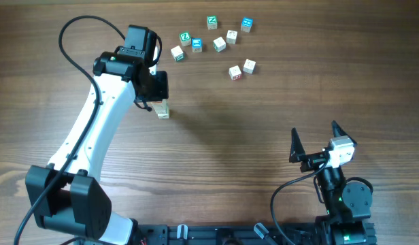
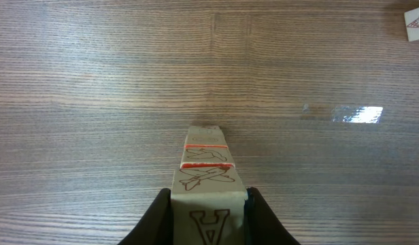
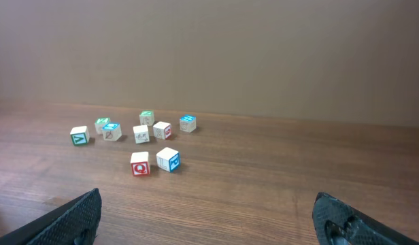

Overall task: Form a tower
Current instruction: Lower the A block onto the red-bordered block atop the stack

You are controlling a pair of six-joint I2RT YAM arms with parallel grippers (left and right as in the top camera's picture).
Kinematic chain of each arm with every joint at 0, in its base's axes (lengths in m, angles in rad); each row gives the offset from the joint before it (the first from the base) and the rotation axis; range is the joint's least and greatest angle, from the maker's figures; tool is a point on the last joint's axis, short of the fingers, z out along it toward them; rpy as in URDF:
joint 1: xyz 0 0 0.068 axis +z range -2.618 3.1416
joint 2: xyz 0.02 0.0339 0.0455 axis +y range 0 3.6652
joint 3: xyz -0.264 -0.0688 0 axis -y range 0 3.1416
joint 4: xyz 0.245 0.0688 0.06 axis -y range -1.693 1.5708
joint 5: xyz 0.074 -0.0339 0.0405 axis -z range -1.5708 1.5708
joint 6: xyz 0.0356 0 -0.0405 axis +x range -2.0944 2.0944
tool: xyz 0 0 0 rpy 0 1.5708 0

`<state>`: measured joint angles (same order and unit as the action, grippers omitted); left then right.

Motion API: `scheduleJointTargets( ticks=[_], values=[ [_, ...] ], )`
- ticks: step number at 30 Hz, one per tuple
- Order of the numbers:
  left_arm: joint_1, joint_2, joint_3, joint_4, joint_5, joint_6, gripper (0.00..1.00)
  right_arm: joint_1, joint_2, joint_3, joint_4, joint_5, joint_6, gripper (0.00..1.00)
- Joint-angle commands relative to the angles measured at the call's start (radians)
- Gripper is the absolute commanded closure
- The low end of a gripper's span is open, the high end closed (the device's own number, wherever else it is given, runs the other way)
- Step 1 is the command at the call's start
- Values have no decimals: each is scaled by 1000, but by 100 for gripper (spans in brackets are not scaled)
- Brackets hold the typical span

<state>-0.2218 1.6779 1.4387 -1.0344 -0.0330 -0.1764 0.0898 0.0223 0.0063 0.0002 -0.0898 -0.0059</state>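
While the left claw (image 2: 209,212) grips one tower (image 2: 206,155), nine cubes (image 1: 219,43) lie loose.

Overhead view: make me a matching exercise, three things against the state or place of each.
Things:
1. left gripper
2. right gripper
3. loose cubes

States or places:
A. scattered on the far side of the table
B. open, holding nothing
C. shut on the top of the tower

Pairs: 1-C; 2-B; 3-A
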Motion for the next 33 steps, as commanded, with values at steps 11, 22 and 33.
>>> scheduleJointTargets(
  ticks=[11,22,33],
  values=[
    [0,7,-13,5,-9,42,82,-3,-5,-1,6,-16,-14,0],
    [0,7,-14,-2,-10,42,70,-3,-5,-1,5,-16,-14,0],
    [0,7,-14,-5,-10,42,66,-3,-5,-1,5,-16,-14,0]
  ],
)
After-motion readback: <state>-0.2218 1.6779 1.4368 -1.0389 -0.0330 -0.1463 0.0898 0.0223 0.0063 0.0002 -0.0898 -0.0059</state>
